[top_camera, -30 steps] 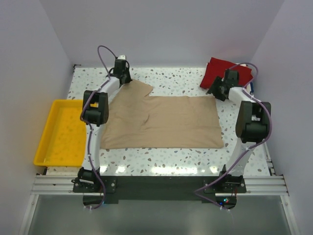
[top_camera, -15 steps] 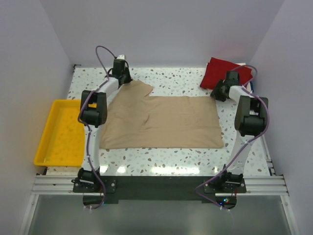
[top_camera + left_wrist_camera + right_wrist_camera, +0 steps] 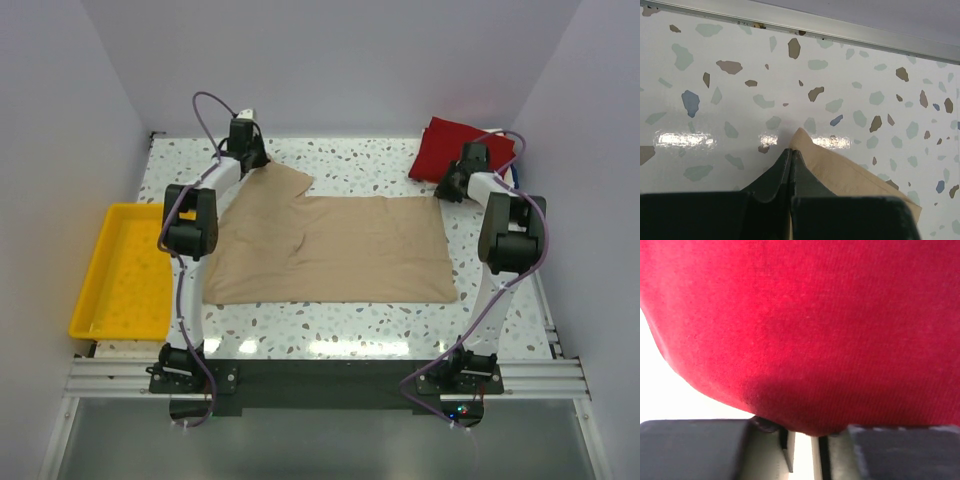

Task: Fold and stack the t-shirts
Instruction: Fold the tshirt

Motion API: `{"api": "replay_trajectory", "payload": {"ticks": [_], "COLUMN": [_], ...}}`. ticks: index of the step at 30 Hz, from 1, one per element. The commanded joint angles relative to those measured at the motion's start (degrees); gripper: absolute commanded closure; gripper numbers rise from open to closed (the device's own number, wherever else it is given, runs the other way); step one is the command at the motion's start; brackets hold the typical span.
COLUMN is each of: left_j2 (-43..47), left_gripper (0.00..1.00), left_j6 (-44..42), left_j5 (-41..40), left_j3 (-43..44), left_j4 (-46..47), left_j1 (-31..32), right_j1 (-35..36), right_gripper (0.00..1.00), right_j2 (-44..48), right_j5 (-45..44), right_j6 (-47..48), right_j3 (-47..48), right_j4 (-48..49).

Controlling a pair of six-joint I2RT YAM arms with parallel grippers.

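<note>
Tan t-shirt [image 3: 340, 250] lengthwise left-right, corner clenched in left claw [image 3: 791, 154]; right claw [image 3: 803, 440] unclear

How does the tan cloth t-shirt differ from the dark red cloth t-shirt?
The tan cloth t-shirt lies spread flat in the middle; the dark red cloth t-shirt sits folded in the far right corner. The tan one covers far more area than the red one. The left gripper pinches a corner of the tan one; whether the right gripper grips the red one is unclear. Both are plain soft cloth.
</note>
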State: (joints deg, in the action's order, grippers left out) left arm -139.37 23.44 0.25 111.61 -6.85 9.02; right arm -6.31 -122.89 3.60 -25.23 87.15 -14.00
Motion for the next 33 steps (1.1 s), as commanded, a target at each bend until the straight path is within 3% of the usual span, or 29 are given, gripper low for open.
{"api": "replay_trajectory", "payload": {"ticks": [1,8,20,33], "left_j2": [4.5,6.2,11.8,24.4], "left_gripper": [1.00,1.00,1.00,1.00], "left_j6": [0.6,0.6,1.2,3.6], "left_j5": [1.1,1.8,2.7,4.4], "left_j3": [0.2,0.0,-2.9,-14.9], "left_j4": [2.6,2.5,3.2,5.7], "left_j1": [-0.8,-1.2,-2.0,-3.5], "right_j1": [-0.1,-0.2,-0.1,-0.5], "right_gripper": [0.84,1.00,1.00,1.00], "right_j2": [-1.7,-0.3,4.7,12.7], "right_j5": [-0.5,-0.9,-3.0,-5.6], "right_j6": [0.4,0.7,0.4,-0.4], "right_j3": [1.8,2.6,1.4,-3.7], "right_j4": [-0.4,-1.6,-1.8,-0.9]}}
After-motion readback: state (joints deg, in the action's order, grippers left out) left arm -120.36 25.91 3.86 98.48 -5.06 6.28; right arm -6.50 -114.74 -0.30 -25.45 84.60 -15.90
